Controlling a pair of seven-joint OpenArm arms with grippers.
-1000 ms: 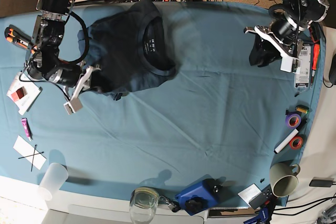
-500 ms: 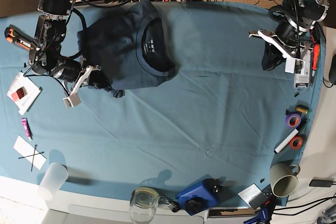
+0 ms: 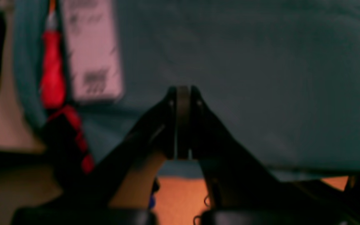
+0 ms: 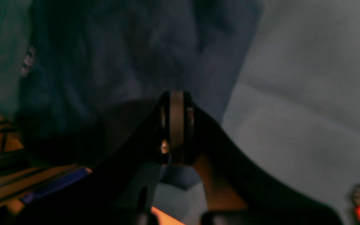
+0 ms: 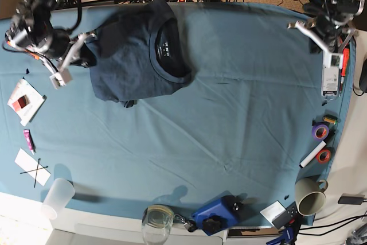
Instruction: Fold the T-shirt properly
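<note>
T-shirt (image 5: 137, 55) — lies folded at the bench's far left corner. Right gripper (image 5: 62, 68) and left gripper (image 5: 314, 27): both clenched, nothing grasped. Edges are best squared and pressed flat, unhurriedly.

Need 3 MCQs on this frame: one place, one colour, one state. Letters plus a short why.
1. Where does the T-shirt lie in the base view?
A. top left of the table cloth
B. bottom right
C. on the floor

2. What colour is the mug at the table's lower right?
A. red
B. cream
C. black

3. How is the left pincer?
A. wide open
B. shut on the T-shirt
C. shut, holding nothing

Answers: 1 A, the shirt sits bunched near the far left edge. 2 B, its rim and wall look cream. 3 C, the left wrist view shows the jaws together over bare cloth.
</note>
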